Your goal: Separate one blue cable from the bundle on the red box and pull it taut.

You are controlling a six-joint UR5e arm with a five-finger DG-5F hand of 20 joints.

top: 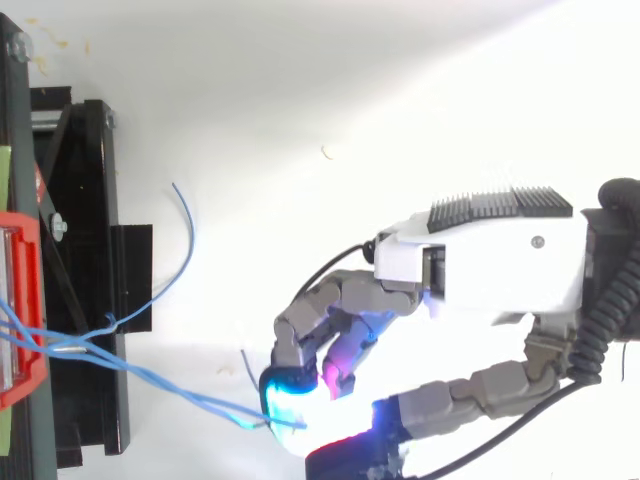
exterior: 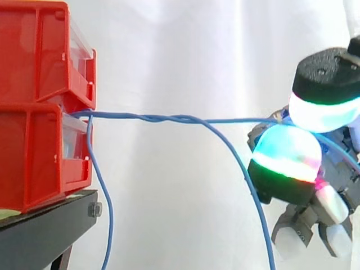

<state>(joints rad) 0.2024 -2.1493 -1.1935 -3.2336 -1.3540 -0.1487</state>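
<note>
Two red bins [exterior: 39,112] are stacked on a black stand [exterior: 45,230] at the left. A bundle of thin blue cables [exterior: 84,116] comes out between them. Blue strands [exterior: 169,118], twisted together near the bins, run almost level to the right into my hand [exterior: 287,152]. There two glowing fingertips [exterior: 326,109] pinch the cable. From above, these strands [top: 170,385] cross from the red bin [top: 20,300] to the cyan fingertip [top: 285,385] of my hand [top: 500,265]. Other strands hang slack: one [exterior: 101,197] drops beside the bins and one [exterior: 253,202] arcs down to the right.
A loose cable end [top: 185,225] curls over the white floor beyond the stand [top: 90,250]. A white curtain hangs behind the work. Open room lies between the bins and my hand.
</note>
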